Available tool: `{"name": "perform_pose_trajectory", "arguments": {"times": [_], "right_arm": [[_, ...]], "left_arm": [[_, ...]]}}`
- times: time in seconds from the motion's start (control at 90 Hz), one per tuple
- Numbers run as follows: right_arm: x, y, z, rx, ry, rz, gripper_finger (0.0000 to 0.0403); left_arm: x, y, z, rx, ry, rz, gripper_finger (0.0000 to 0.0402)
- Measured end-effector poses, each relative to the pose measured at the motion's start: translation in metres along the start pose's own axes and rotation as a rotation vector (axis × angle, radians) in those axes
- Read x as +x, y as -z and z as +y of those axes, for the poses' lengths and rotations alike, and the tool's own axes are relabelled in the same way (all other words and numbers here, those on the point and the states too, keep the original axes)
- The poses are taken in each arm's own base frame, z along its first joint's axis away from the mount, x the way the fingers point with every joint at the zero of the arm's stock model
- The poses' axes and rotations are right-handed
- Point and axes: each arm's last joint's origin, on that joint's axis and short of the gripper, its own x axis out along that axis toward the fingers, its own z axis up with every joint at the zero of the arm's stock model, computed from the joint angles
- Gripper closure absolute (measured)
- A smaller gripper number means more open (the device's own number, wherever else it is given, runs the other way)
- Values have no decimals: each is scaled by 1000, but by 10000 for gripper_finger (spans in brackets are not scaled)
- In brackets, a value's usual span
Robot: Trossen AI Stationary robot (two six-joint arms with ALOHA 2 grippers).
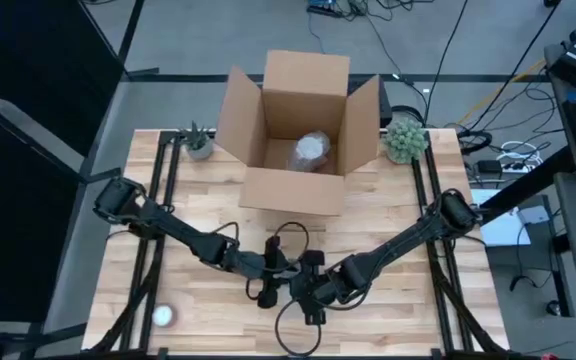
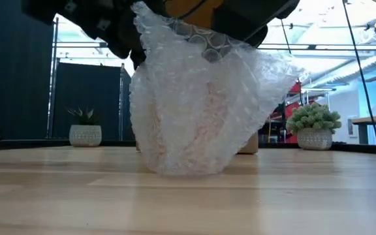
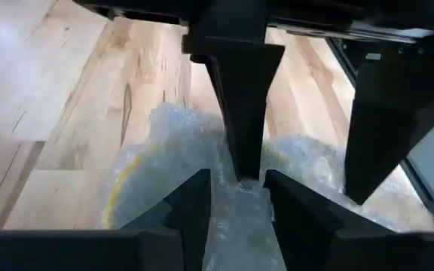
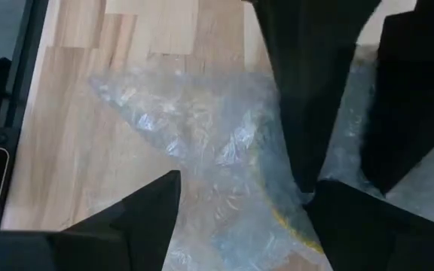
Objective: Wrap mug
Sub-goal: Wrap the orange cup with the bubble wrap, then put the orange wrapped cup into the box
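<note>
Mug [image 2: 188,140] sitting inside bubble wrap [image 2: 201,98] mid-surface [image 2: 188,202], fragile, wrap slippery and floppy. Left end effector [image 3: 238,188] pinching gathered wrap top; right end effector [image 4: 307,192] meeting it, grip unclear. Hold bunched top.

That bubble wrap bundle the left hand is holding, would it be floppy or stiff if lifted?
Probably floppy: the bubble wrap sags in loose folds. Likely bottom-heavy, since something yellow-rimmed, perhaps the mug, sits inside. It may slip out, as the left hand pinches only the wrap.
</note>
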Motion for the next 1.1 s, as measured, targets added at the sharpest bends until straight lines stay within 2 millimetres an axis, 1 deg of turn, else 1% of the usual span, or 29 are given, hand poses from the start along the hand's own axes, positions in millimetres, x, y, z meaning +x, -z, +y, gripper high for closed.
{"name": "perform_pose_trajectory", "arguments": {"times": [0.189,0.356,0.444,0.578,0.733,0.8,0.944,1.1], "right_arm": [[-5,-5,1,5,-6,22,142],[-24,-17,1,-50,11,70,142],[-28,-21,-1,-100,15,71,142],[-28,-24,-4,-165,14,55,142],[-27,-24,-6,-167,19,56,142],[-23,-22,-5,-183,21,61,142],[-7,-9,-7,-242,34,109,142],[1,-7,-5,-246,37,112,142]], "left_arm": [[2,1,1,-3,-12,-5,282],[2,2,1,-2,-16,-5,282],[2,2,1,-5,-17,-5,282],[3,3,1,-5,-18,-2,282],[3,3,1,-5,-18,-2,282],[3,3,1,-6,-16,-6,282],[3,2,1,-8,-10,-17,282],[3,1,1,-9,-2,-18,282]]}}
